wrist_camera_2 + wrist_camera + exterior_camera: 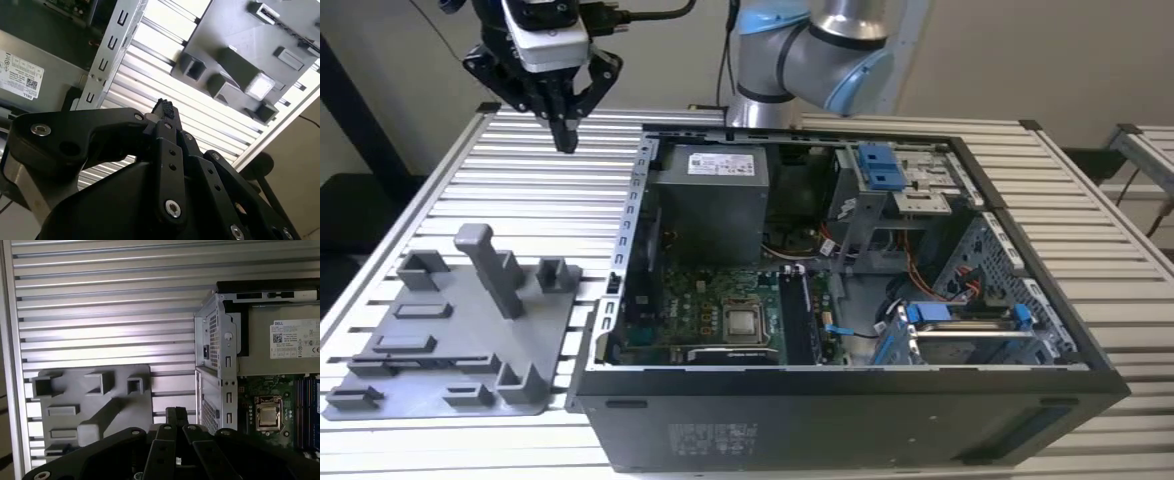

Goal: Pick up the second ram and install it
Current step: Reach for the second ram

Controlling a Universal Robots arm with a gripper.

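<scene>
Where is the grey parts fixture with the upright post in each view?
Exterior view: the grey parts fixture lies on the slatted table at the exterior view's left, beside the computer case.
Second wrist view: it lies past the gripper, across the slats from the case.
First wrist view: it lies on the slats beside the case's corner.
Shared landmark: the labelled power supply.

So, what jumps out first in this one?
The open computer case takes up the middle and the exterior view's right, its silver processor bright on the motherboard. The gripper hangs shut above the slatted table, and a grey fixture tray lies at the exterior view's left.
</scene>
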